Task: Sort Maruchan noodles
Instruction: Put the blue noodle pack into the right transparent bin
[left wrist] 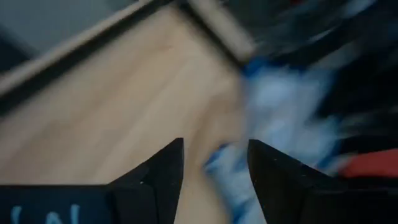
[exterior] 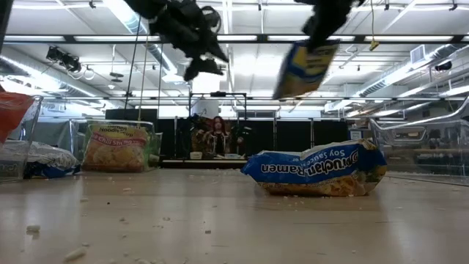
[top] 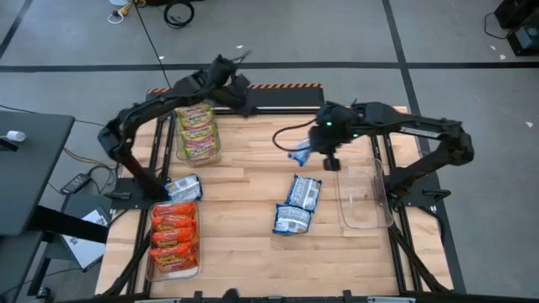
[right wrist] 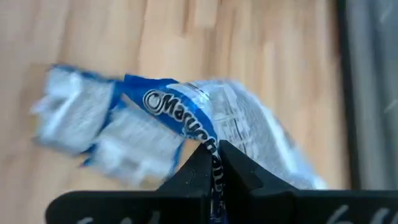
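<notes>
My right gripper [top: 320, 156] is over the middle of the table, raised, shut on a blue-white Maruchan packet [top: 299, 153]; the low view shows that packet [exterior: 304, 70] hanging high above the wood. Two more blue-white packets [top: 303, 192] [top: 292, 219] lie flat on the table. My left gripper [top: 237, 91] is open and empty, high near the far edge, its fingers [left wrist: 163, 171] apart. A bin on the left holds green-pink-yellow packets [top: 197, 131]. Orange-red packets [top: 173, 240] fill another bin, and one blue-white packet [top: 182, 188] lies between the two. My right gripper pinches the blue-white packet between its two fingers [right wrist: 198, 168] at an end seam [right wrist: 214, 152]. The fingers point down at it from above. The packet is lifted clear of the table and hangs tilted below the fingers, its body [right wrist: 155, 121] spread out beyond them.
A clear plastic bin [top: 364, 200] stands at the table's right side, right of the loose packets. Bins line the left edge. Noodle crumbs [exterior: 73, 253] lie scattered on the wood. Bare wood [top: 244, 252] stretches along the near middle. A person [exterior: 218, 136] sits far behind the table.
</notes>
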Controlling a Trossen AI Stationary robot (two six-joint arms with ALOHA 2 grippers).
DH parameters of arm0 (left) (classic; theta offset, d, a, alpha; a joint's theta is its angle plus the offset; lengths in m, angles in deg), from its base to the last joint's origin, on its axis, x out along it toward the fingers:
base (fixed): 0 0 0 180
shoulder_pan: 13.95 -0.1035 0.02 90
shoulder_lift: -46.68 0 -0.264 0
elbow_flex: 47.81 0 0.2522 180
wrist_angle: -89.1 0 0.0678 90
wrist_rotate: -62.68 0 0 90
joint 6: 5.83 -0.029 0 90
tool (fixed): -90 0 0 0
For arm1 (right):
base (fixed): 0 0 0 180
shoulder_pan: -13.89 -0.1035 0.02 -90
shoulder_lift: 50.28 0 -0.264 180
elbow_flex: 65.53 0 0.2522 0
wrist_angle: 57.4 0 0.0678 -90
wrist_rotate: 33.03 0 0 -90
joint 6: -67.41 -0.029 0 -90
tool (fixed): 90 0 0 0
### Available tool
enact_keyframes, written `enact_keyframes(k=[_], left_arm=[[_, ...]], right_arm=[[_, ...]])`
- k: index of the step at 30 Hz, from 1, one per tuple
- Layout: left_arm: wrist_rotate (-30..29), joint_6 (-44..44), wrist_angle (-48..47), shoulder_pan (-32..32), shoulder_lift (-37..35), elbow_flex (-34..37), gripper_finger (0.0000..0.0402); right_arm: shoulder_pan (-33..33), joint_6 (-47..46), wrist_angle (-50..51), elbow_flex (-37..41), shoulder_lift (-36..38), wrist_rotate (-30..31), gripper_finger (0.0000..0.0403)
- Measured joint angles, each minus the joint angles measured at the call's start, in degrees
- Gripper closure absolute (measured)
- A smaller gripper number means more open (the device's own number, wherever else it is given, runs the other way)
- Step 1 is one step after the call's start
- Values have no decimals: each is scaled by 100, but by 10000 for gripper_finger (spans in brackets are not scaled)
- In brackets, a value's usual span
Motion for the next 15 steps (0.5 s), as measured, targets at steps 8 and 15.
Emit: enact_keyframes(k=[8,15], left_arm=[[-2161,-629,-1988,1384,-258,135,248],[-2973,-171,-1997,2289,-221,1229,249]], right_arm=[[-300,-1836,2053,8,879,231,379],[-676,-3223,2261,1126,1906,418,380]])
